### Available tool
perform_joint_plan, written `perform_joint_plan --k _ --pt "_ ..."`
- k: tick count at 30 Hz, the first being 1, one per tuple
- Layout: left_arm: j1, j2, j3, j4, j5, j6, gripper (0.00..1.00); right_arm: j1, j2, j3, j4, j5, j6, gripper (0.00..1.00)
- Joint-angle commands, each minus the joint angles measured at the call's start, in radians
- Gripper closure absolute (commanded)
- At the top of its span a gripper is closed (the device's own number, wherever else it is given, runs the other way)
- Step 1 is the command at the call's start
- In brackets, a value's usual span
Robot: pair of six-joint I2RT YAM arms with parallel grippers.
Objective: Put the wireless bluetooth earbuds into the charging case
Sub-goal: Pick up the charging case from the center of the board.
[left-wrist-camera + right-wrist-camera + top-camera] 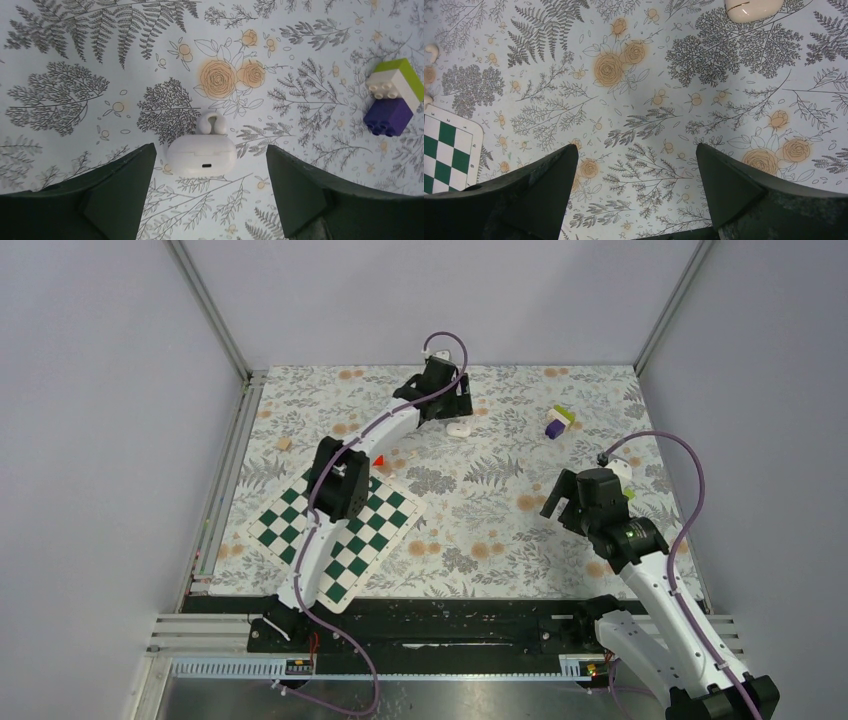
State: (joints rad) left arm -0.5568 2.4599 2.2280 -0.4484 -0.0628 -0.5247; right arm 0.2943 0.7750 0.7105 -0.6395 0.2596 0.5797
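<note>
Floral cloth covers your table point(500, 510) between plain grey walls. Your left arm reaches long over the chessboard mat point(385, 515) to the far middle, wrist tipped down. The left gripper point(210, 148) stands wide, a finger on either side of the charging case point(202, 156), gripping nothing and apart from it. A white curved earbud point(211, 123) touches the case's far edge, with toy bricks point(392, 97) off to the right. Your right arm sits folded at the right side, and the right gripper point(635, 147) is spread fully over bare cloth, holding nothing.
</note>
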Motion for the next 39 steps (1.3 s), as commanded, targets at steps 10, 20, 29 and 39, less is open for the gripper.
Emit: perform_joint_plan --k 10,20,29,39 --pt "-0.006 0.089 0.068 0.103 0.106 -0.151 0.19 -0.004 0.004 0.020 -0.008 -0.008 0.023 0.04" --pt "-0.076 -0.054 -0.233 0.262 0.257 -0.231 0.22 -0.003 0.031 0.014 0.017 -0.023 0.025 0.04" --pt "-0.141 -0.133 -0.278 0.241 0.396 -0.153 0.20 -0.003 0.006 0.002 0.018 -0.020 0.035 0.04" --pt "-0.092 -0.199 -0.281 0.246 0.251 -0.006 0.19 -0.002 0.005 -0.007 0.020 -0.029 0.044 0.04"
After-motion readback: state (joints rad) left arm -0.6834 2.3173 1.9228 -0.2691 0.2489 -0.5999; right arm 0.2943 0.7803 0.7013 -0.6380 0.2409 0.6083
